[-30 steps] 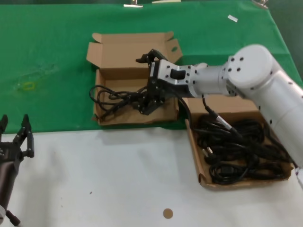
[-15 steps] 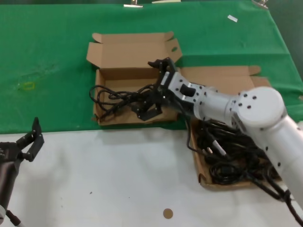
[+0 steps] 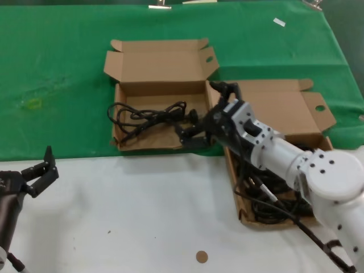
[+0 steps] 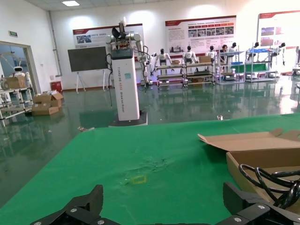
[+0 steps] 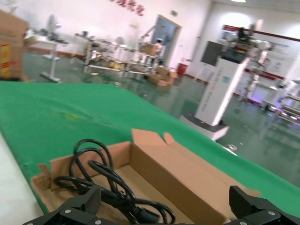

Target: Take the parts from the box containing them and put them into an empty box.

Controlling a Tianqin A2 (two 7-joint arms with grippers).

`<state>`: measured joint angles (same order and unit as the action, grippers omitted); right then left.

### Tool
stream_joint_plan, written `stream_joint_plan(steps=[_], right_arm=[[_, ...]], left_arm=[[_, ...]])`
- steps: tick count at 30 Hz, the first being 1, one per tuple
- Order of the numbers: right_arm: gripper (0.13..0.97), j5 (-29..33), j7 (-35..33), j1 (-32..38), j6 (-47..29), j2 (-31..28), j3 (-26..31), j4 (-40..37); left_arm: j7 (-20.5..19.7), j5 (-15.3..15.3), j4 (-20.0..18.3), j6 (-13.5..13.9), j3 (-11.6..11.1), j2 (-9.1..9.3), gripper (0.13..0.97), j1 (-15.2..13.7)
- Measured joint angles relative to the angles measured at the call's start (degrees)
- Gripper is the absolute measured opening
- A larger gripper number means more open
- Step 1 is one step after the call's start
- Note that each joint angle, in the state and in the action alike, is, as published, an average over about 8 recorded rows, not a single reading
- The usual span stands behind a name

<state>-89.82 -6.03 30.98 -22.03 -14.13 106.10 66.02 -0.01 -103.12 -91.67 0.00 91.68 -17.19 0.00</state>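
The right hand (image 3: 193, 132) hangs over the near right corner of the ragged-rimmed box (image 3: 149, 90), its dark fingers spread wide with nothing between them; in the right wrist view the two fingertips (image 5: 84, 202) stand far apart at the edges of the picture, bare. Just beyond the fingertips, away from the wrist, a single black cord (image 3: 148, 116) lies coiled on that box's floor, one loop hanging out over the far side wall from the hand. I cannot tell whether a fingertip touches the cord's near end. The box's lid stands open behind the hand, with a round hole in the flap nearest it.

Behind the hand, under its white forearm, sits the straight-rimmed box (image 3: 284, 105) with its lid thrown back. A tangle of black cords (image 3: 273, 199) with chunky plugs fills it, largely hidden by the arm. The ragged-rimmed box rests on a green cloth (image 3: 57, 74) spread over the far part of the bench; the near part is a white surface (image 3: 142, 216) with a small brown disc (image 3: 201, 256) on it.

The left hand (image 3: 37, 175) waits well off to the far side of the ragged-rimmed box, low over the white surface, fingers apart and empty. Its wrist view shows the fingertips (image 4: 89, 206) spread, the green cloth ahead and the cord's loops at one side.
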Motion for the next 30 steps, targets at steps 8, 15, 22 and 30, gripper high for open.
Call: stream_joint_plan(steps=[8,15,22,30], right_arm=[[0.966,-3.3,1.5,-7.8,5.5,-0.8,-3.6,6.5],[0.966,-6.3,2.9,-14.7,10.4,-1.4,-6.8,12.2],[0.966,-9.3,4.2,-21.5,15.3,-2.1,-10.0,17.8],[0.966,-11.9,5.4,-27.8,19.8,-2.7,-12.9,23.0]], left_arm=[[0.0,0.0,0.0,0.0,0.0,0.00,0.922,0.0],[0.0,0.0,0.0,0.0,0.0,0.00,0.955,0.0],[0.0,0.0,0.0,0.0,0.0,0.00,0.966,0.0],[0.0,0.0,0.0,0.0,0.0,0.00,0.966,0.0]])
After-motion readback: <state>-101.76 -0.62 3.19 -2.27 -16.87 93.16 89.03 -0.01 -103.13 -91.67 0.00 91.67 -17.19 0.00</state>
